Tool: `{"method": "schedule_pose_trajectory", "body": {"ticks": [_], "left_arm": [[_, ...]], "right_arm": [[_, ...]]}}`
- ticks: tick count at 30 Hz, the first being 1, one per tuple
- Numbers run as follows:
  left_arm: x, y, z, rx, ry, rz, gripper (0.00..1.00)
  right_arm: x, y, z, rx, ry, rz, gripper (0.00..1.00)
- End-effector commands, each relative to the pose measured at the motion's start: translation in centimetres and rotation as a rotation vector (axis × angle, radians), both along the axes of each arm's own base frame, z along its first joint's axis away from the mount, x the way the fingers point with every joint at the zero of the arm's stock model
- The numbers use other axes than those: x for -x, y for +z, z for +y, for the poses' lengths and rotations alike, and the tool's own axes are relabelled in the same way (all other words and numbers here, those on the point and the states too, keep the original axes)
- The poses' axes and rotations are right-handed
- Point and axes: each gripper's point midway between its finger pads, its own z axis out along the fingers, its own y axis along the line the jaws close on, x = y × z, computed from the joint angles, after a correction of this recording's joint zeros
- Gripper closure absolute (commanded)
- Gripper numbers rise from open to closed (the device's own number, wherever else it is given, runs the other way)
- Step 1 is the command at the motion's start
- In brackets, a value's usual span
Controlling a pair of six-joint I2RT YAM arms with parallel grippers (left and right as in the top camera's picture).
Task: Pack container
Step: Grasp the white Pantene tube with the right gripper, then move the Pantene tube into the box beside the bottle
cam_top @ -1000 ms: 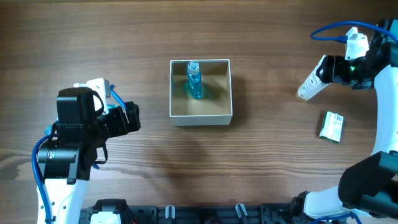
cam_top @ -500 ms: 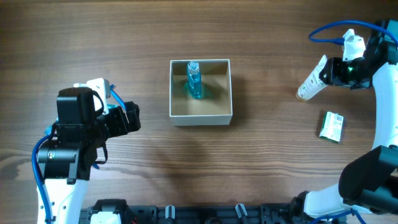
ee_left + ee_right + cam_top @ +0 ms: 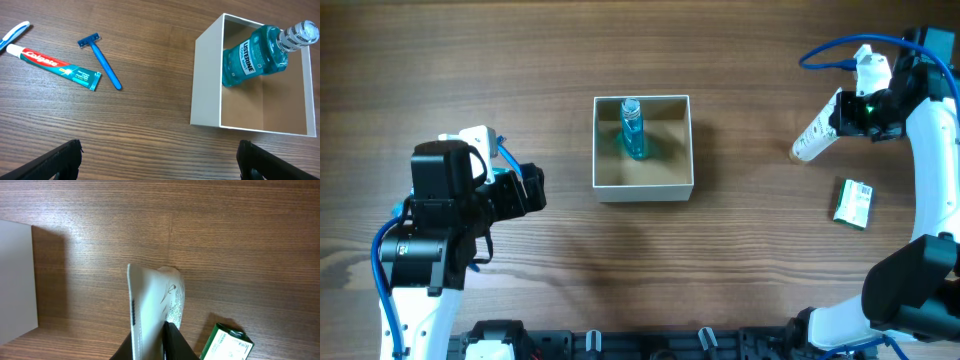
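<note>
The container (image 3: pixel 642 188), a white-walled square box with a tan inside, stands mid-table and holds a blue mouthwash bottle (image 3: pixel 633 130). The left wrist view shows its near wall (image 3: pixel 206 85) and the bottle (image 3: pixel 255 52) leaning inside. My right gripper (image 3: pixel 840 115) at the far right is shut on the flat end of a white tube (image 3: pixel 815 138), which slants down to the left. In the right wrist view the tube (image 3: pixel 155 300) is pinched between the dark fingers of that gripper (image 3: pixel 150 342). My left gripper (image 3: pixel 535 187) stands open left of the container, fingers (image 3: pixel 60 160) wide apart and holding nothing.
A green and white box (image 3: pixel 853 203) lies below the right gripper, close beside the tube (image 3: pixel 227 342). In the left wrist view a toothpaste tube (image 3: pixel 52 62), a blue razor (image 3: pixel 102 60) and a toothbrush tip (image 3: pixel 12 35) lie on the wood left of the container.
The right gripper has closed on the white tube and shifted it slightly left. The left arm has not moved.
</note>
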Motion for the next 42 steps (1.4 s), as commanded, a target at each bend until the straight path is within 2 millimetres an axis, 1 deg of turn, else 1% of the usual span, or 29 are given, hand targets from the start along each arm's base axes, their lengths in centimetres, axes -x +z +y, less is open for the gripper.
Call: {"method": "schedule_pose_trajectory", "body": {"ticks": [1,2,4,8,12,14,18,21,24,27,30,33,36,37,39,41,42], "left_arm": [[-0.3,1.0,-0.7,0.029,-0.019,-0.023,0.00],[-0.2,1.0,-0.7,0.029,-0.019,-0.023,0.00],[-0.3,1.0,-0.7,0.029,-0.019,-0.023,0.00],[-0.2,1.0,-0.7,0.029,-0.019,-0.023,0.00],[-0.3,1.0,-0.7,0.030,-0.019,-0.023,0.00],[-0.3,1.0,-0.7,0.030,-0.019,-0.023,0.00],[-0.3,1.0,-0.7,0.029,-0.019,-0.023,0.00],[-0.3,1.0,-0.7,0.030,-0.019,-0.023,0.00],[-0.3,1.0,-0.7,0.030,-0.019,-0.023,0.00],[-0.3,1.0,-0.7,0.030,-0.019,-0.023,0.00],[-0.3,1.0,-0.7,0.029,-0.019,-0.023,0.00],[-0.3,1.0,-0.7,0.030,-0.019,-0.023,0.00],[-0.3,1.0,-0.7,0.030,-0.019,-0.023,0.00],[-0.3,1.0,-0.7,0.030,-0.019,-0.023,0.00],[-0.3,1.0,-0.7,0.030,-0.019,-0.023,0.00],[-0.3,1.0,-0.7,0.030,-0.019,-0.023,0.00],[-0.3,1.0,-0.7,0.030,-0.019,-0.023,0.00]], "right_arm": [[-0.1,-0.3,0.3,-0.010,0.011,0.008,0.89],[-0.1,-0.3,0.3,-0.010,0.011,0.008,0.89],[-0.1,-0.3,0.3,-0.010,0.010,0.007,0.96],[-0.2,-0.3,0.3,-0.012,0.005,0.007,0.96],[-0.3,-0.2,0.3,-0.032,-0.050,0.003,0.96],[-0.3,0.3,0.4,-0.049,-0.098,-0.003,0.96],[-0.1,2.1,0.6,-0.061,-0.156,-0.048,0.96],[0.2,4.3,0.7,-0.056,-0.174,-0.111,0.96],[0.9,6.7,0.9,-0.026,-0.175,-0.175,0.96],[1.7,8.6,1.8,-0.005,-0.159,-0.221,0.96],[2.6,10.5,3.4,0.015,-0.155,-0.256,0.96],[3.5,12.6,5.9,0.017,-0.147,-0.278,0.96],[4.2,15.8,9.7,-0.035,-0.128,-0.315,0.96],[4.4,16.5,10.6,-0.052,-0.131,-0.323,0.96],[5.0,18.5,13.2,-0.119,-0.130,-0.349,0.96],[5.3,20.1,15.9,-0.179,-0.107,-0.375,0.96],[5.4,20.5,16.9,-0.204,-0.101,-0.377,0.96]]}}
